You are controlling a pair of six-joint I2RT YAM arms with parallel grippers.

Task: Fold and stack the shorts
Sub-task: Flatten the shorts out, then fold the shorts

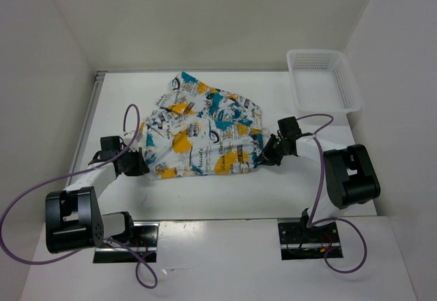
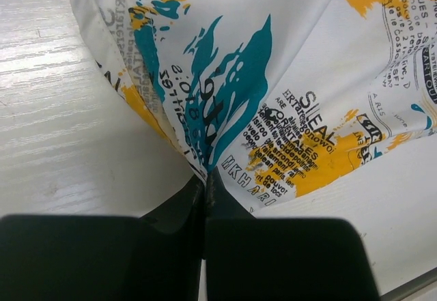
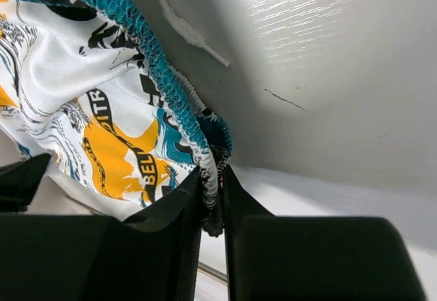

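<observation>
White printed cloth: top view has the shorts [image 1: 201, 134] spread mid-table [image 1: 205, 198], crumpled, reaching toward the far edge. Not folded yet. Left gripper [image 1: 136, 164] is at their left corner, right gripper [image 1: 266, 152] at their right corner. Mesh basket [image 1: 322, 79] sits at the far right corner, apart from the cloth.

Left wrist: fingers [image 2: 177, 205] are clenched on a thin pinch of fabric, and the cloth fans out from the tips. Very little material is in the grip.

Right wrist: fingers [image 3: 171, 205] are closing on the teal elastic waistband [image 3: 160, 86], bunched between the tips and raised off the table.

Risks: the left pinch looks shallow, so tension from a lift or pull could slip it out. It may also hold one layer only, so the fold would drag unevenly. Unequal arm heights would skew the crease. A swing to the right could snag the basket.
</observation>
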